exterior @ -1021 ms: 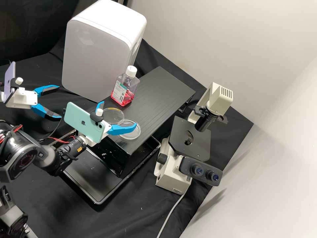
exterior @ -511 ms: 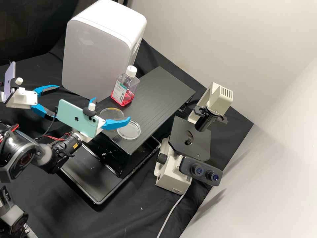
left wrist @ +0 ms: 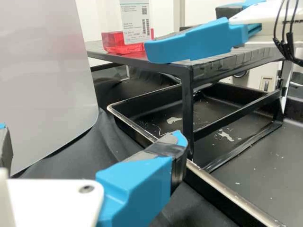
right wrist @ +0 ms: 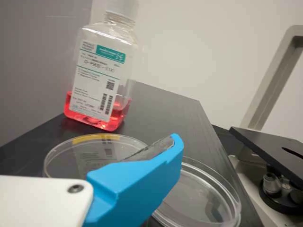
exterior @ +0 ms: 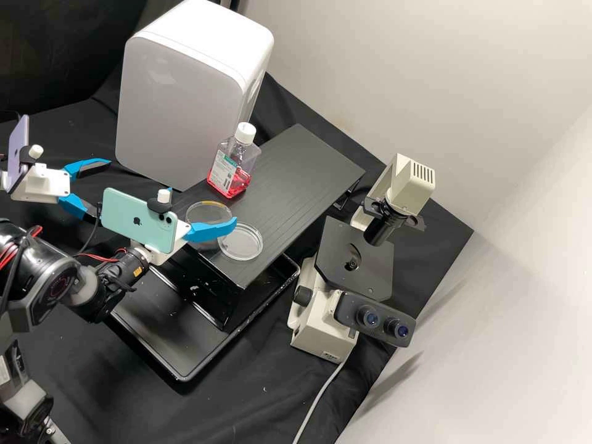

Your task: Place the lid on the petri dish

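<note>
High view first: over the last second the right gripper has drawn back to the left, off the plain clear half it was hanging over. Its near finger now lies above the near edge of the yellow-edged clear half. Both halves lie where they were, side by side on the near-left end of the black platform, with the yellow-edged one to the left and the pink-filled bottle farther back. The left gripper has kept its place at the left, near the white box.

The right fingers are spread wide and hold nothing — whether the near one brushes a rim cannot be told. The left fingers are likewise wide apart and empty, beside the black tray.

Which half is the petri dish and which the lid cannot be made out, and the near finger covers the spot where the two rims meet. The right gripper's far finger is mostly hidden behind the mint phone on its wrist — the phone also covers the left gripper's near fingertip. In the left wrist view one of its own fingers is cut off at the frame's edge.
</note>
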Tool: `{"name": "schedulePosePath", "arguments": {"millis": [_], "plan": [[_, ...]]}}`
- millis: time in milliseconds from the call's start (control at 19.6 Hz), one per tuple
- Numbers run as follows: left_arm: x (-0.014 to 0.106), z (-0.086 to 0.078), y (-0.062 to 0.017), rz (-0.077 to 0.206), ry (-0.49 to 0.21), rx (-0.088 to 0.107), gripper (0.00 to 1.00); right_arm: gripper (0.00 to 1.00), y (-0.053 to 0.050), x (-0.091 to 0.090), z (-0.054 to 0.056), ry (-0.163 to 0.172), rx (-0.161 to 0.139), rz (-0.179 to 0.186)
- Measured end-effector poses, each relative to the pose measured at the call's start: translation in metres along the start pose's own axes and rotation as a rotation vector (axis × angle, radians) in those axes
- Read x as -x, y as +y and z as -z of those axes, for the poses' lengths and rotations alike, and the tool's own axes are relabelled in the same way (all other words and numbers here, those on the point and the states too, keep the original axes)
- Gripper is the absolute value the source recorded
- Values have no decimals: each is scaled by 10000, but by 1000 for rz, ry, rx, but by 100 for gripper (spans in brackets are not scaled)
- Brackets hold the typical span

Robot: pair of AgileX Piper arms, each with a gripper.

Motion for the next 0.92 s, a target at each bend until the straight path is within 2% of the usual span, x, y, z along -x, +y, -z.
{"name": "schedulePosePath", "arguments": {"millis": [51, 153, 460, 613, 817, 919], "plan": [[0, 4, 1, -1, 4, 1, 100, 100, 4, 11, -13, -5, 0, -1], [0, -1, 0, 0, 2, -16, 100, 100, 28, 33, -18, -8, 0, -9], [1, -10, -2, 0, 0, -19, 100, 100, 62, 43, -24, -11, -1, -23], [1, -10, -2, 0, 0, -19, 100, 100, 26, 28, -93, -42, 0, -10], [1, -10, -2, 0, 0, -19, 100, 100, -6, -1, -184, -68, -2, -17], [0, -10, -4, 1, 1, -19, 100, 100, -3, -16, -210, -72, -13, -28]]}}
